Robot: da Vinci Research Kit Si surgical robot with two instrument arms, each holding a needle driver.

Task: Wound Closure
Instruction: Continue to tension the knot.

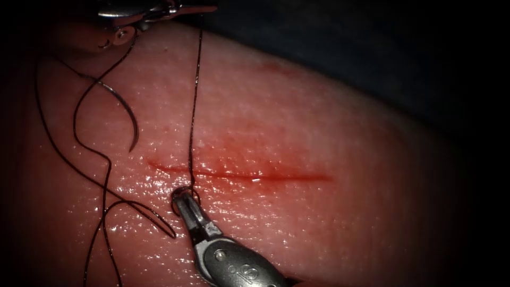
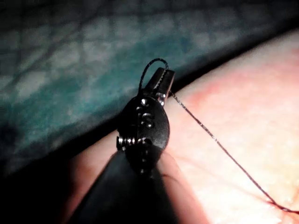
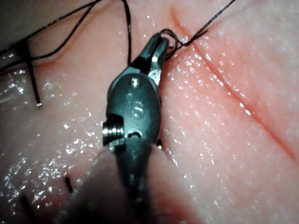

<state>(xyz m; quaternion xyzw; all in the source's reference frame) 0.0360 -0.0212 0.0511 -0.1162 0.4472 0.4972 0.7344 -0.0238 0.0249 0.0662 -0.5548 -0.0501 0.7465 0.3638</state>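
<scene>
The left pincer (image 1: 210, 8), polished steel, sits at twelve o'clock of the endoscope view, clenched on the thread (image 1: 194, 106); in the left wrist view its ridged tips (image 2: 161, 77) pinch the dark strand, which loops over them and runs taut down to the tissue (image 2: 252, 140). The right pincer (image 1: 180, 201), a smooth grey teardrop body with slim tapered tips, comes in from five o'clock and is clenched on a small loop of thread at the stitch, just below the cut (image 1: 244, 174). The cut is a thin straight red line across the glistening, pebbled pink tissue (image 1: 329, 223). The curved needle (image 1: 125, 114) lies free on the tissue at ten o'clock, left of the cut, held by neither tool. Slack thread wanders in loose curls at eight o'clock.
</scene>
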